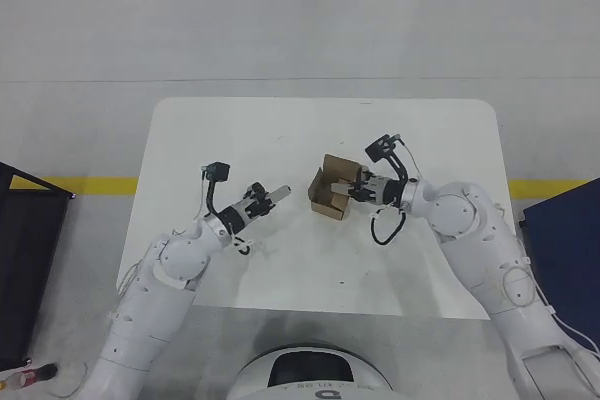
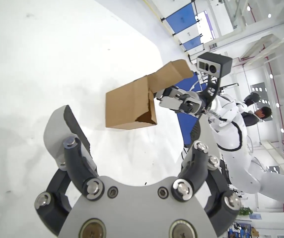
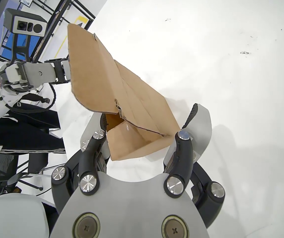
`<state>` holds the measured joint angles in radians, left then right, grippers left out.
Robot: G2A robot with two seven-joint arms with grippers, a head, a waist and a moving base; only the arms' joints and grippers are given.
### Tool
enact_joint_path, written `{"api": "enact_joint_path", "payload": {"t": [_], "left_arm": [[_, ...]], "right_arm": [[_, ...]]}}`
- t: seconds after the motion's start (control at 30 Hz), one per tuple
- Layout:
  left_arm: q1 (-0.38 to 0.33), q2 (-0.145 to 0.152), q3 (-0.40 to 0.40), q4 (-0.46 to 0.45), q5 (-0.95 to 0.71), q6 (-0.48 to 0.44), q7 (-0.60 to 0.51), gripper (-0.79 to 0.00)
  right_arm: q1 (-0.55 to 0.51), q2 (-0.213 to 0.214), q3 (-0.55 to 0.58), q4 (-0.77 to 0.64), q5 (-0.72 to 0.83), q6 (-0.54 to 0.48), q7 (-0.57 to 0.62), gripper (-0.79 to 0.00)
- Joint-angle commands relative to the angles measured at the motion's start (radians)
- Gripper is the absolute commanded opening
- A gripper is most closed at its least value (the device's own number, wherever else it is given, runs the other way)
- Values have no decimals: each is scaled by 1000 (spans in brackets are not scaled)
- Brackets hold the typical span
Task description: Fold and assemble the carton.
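Brown carton point(image 1: 330, 188) sits near the middle of the white worktop point(image 1: 230, 130), partly formed, one end gaping open and a long flap sticking up from it; the right hand point(image 1: 357, 190) is right up against that open end, spread wide. From its own wrist view the right hand point(image 3: 149, 115) has its fingers point(image 3: 199, 120) either side of the carton's point(image 3: 102, 75) near corner; whether the pads press the cardboard, I cannot tell. On the opposite side, the left hand point(image 1: 278, 192) points at the carton, a clear gap between them. The left wrist view shows this hand point(image 2: 134, 130) wide apart too, gripping nothing, with the carton point(image 2: 127, 107) resting on the worktop just ahead.
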<state>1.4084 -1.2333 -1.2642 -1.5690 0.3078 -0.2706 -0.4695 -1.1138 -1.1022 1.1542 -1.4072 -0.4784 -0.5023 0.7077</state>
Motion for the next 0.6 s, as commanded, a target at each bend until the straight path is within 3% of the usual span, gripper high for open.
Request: {"api": "enact_joint_path", "payload": {"t": [0.0,0.13,0.33,0.57], "left_arm": [[-14,0,3,22,-1,13,-19,0],[-91,-11,53,95,-49,24,-56,0],[-224,-47,144,291,-243,-17,-64,0],[-332,-72,219,420,-235,0,-69,0]], "right_arm": [[-7,3,7,-7,-2,-6,-4,-225],[-23,7,16,-21,-12,-14,-10,-219],[-46,12,22,-35,-25,-23,-29,-215],[-83,20,46,-53,-34,-29,-53,-228]]}}
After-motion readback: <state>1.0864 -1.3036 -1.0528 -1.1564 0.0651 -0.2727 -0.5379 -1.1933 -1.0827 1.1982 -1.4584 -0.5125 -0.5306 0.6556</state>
